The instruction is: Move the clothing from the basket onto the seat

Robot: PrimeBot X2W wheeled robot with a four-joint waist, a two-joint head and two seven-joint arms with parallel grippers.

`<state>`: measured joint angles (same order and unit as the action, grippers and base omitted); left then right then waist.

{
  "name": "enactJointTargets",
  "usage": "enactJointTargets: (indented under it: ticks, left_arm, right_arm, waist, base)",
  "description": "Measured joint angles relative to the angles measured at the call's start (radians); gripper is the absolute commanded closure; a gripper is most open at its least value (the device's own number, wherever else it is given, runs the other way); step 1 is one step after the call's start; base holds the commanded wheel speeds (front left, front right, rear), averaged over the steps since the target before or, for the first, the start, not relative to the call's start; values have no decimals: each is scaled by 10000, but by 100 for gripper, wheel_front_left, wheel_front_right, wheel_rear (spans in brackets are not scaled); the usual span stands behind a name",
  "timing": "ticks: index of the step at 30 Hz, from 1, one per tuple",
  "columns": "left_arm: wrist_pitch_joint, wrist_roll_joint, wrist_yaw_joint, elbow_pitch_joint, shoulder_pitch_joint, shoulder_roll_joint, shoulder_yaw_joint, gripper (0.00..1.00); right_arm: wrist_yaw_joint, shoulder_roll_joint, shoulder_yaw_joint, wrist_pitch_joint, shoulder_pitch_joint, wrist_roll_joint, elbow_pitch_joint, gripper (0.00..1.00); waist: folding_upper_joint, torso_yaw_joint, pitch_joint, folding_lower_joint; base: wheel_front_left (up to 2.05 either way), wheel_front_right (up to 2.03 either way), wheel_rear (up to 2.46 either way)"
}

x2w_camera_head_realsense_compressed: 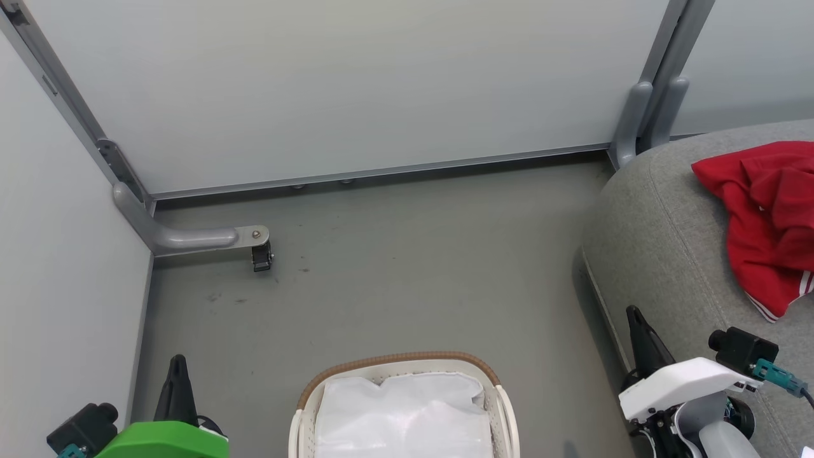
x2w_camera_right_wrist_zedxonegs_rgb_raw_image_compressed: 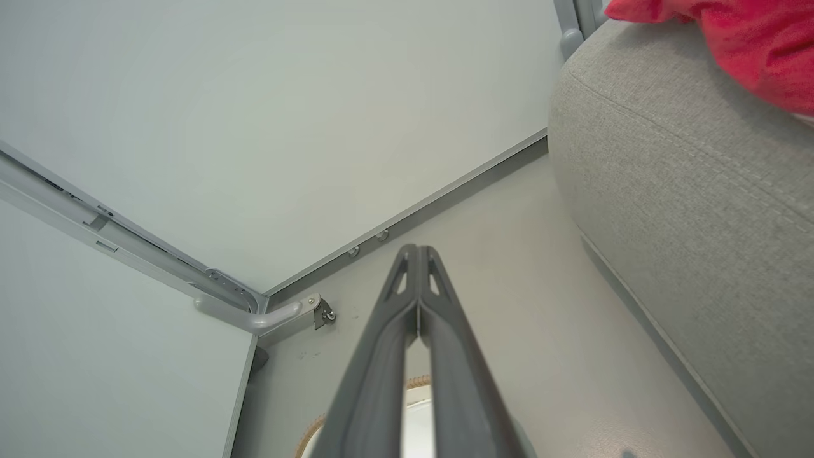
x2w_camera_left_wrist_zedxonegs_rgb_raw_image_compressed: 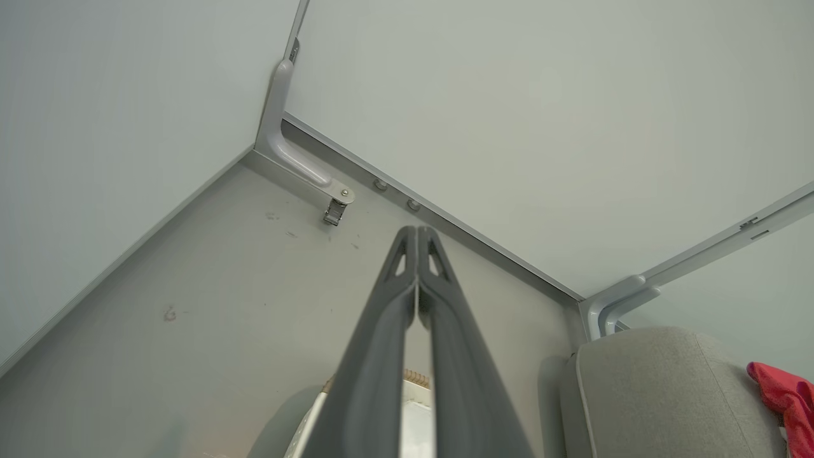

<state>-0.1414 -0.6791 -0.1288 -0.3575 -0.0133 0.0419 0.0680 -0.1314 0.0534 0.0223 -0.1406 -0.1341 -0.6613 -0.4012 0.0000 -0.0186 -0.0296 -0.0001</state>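
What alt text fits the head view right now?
Bright red fabric clothing with white-striped hem lies crumpled on the rounded grey upholstered seat at right. On the floor, bottom centre, the oval white perforated basket with brown woven rim shows its white cloth liner. The left gripper and right gripper, dark-fingered, are shut, empty, at the lower corners.

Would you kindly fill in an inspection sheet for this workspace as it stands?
Surface: grey floor, faint scuffs.
Job's things: bright red fabric clothing with white stripe trim heaped on rounded grey woven-fabric seat; white perforated plastic basket with brown woven rim shows white cloth liner.
Clutter: nothing seen.
Grippers: left gripper and right gripper shut, holding nothing.
Cables: thin dark cable by right wrist camera.
Surroundings: pale wall panels, grey metal frame, small castor foot.
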Motion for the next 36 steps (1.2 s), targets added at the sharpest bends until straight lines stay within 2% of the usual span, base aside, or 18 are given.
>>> enactJointTargets:
  ticks: [36]
  left_arm:
    - [1179,-4334,0,537,-407,12,224,100]
  right_arm:
    - [2,-23,-635,1185,59,-4412,721,100]
  waist:
    - [0,67,96,0]
  base:
    - [0,0,0]
